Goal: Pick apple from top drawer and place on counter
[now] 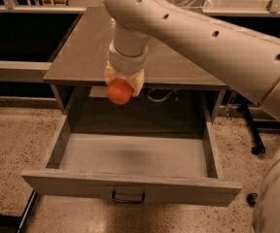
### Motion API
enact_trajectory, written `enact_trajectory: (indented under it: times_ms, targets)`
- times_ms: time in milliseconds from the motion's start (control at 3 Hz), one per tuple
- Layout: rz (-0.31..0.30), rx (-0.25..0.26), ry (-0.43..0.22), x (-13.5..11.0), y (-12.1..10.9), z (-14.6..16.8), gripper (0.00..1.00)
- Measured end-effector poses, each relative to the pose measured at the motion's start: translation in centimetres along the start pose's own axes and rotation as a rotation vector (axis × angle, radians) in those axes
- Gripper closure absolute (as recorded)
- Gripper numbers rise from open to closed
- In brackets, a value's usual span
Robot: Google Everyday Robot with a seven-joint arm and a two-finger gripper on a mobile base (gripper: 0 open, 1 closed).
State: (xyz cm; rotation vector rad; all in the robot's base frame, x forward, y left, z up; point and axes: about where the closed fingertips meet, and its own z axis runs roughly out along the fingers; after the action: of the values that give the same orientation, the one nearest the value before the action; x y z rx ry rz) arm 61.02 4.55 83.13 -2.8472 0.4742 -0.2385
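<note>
The red-orange apple (119, 91) is held in my gripper (122, 85), whose fingers are shut around it. The gripper hangs from my white arm (188, 30) at the front edge of the counter (89, 47), above the back of the open top drawer (130, 154). The apple is well above the drawer floor, about level with the counter's edge. The drawer is pulled fully out, its grey inside bare, its front panel with the black handle (128, 197) nearest me.
A wire basket (191, 1) stands at the counter's back right. Dark shelving sits to the left (23, 38). Chair or table legs (254, 140) stand on the speckled floor to the right. My arm hides much of the counter's right side.
</note>
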Motion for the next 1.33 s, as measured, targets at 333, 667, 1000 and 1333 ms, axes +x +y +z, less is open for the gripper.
enact_trajectory:
  times_ms: [333, 667, 1000, 1333]
  targets:
    - [0.022, 0.071, -0.005, 3.5, -0.7, -2.0, 1.0]
    - [0.042, 0.229, 0.023, 7.8, -1.2, -4.3, 1.0]
    - [0.047, 0.271, 0.044, 8.9, -1.7, -5.2, 1.0]
    - [0.047, 0.27, 0.044, 8.9, -1.7, -5.2, 1.0]
